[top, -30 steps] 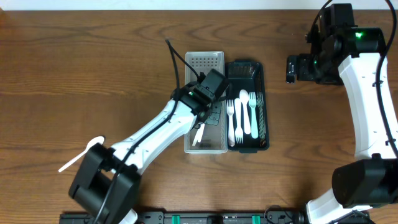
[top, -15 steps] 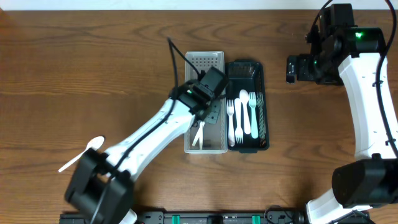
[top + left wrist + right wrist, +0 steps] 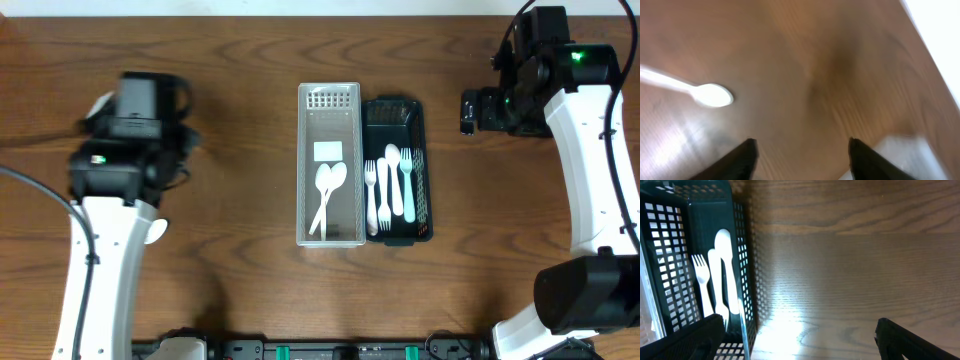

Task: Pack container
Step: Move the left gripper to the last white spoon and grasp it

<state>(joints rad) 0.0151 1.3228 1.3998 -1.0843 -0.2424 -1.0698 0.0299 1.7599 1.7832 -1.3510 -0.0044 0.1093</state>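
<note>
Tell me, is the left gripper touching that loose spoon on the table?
Apart. The left wrist view shows bare table between the spoon and the open left gripper.

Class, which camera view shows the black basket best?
Overhead: the whole black basket lies in frame with white cutlery inside. The right wrist view shows only part of its mesh and some cutlery; the left wrist view misses it.

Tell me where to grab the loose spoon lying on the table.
Grip the spoon by its handle, just behind the bowl, coming straight down with the left gripper, jaws across the handle. It lies flat on the table, and the bowl looks too wide and rounded to pinch well.
</note>
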